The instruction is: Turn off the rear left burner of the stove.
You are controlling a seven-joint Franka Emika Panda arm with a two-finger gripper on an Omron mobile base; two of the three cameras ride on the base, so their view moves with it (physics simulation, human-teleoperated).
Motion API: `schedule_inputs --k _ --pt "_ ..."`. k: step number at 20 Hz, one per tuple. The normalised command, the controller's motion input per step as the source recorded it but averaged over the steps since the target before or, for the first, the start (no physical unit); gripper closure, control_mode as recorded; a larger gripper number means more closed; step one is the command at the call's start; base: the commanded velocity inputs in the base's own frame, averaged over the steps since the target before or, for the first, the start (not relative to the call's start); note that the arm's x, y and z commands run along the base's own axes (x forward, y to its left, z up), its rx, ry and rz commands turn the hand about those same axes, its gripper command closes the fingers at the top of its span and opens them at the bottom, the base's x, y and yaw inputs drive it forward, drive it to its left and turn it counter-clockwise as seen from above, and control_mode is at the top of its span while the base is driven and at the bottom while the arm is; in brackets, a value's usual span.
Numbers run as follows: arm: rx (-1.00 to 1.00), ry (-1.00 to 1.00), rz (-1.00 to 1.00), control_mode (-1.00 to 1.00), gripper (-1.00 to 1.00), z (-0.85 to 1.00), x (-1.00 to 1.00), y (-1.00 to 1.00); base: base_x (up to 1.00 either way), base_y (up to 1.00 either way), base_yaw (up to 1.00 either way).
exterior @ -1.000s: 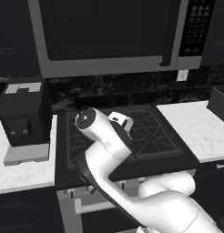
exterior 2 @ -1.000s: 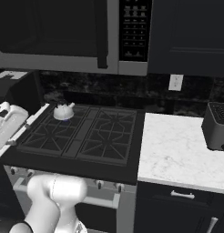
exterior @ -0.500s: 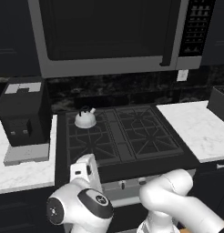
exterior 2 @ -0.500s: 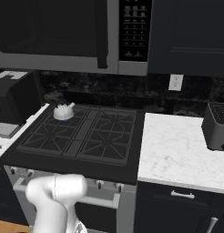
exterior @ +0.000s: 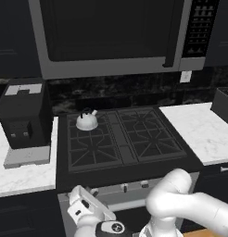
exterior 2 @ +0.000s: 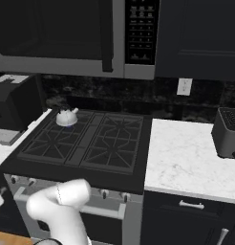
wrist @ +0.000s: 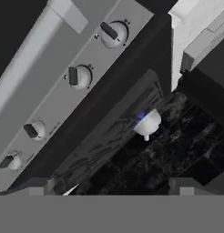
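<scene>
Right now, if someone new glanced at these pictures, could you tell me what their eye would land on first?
Probably the small white kettle, sitting on the rear left burner of the wide black gas stove, bright against the dark grates. Next comes the large grey microwave hanging above the cooktop. In the hand view, the row of small silver knobs on the stove's silver front runs diagonally, seen from close up.

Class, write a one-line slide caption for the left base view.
White kettle sits on the black gas stove's rear left burner; white arm reaches low before the silver knob panel.
</scene>
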Motion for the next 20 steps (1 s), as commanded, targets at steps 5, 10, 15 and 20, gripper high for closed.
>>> schedule_inputs --k 5,10,15,20 --pt "-0.12 0.0 0.15 -1.0 -1.0 -0.4 0.0 0.12 0.0 0.0 0.0" --pt "-0.01 -0.03 0.0 -1.0 -1.0 -0.37 0.04 0.27 0.0 0.0 0.0" --pt "0.02 -0.17 0.0 -1.0 -1.0 -0.2 0.09 0.05 0.0 0.0 0.0" --pt "0.01 -0.18 0.0 -1.0 -1.0 -0.28 0.14 0.0 0.0 0.0 0.0"
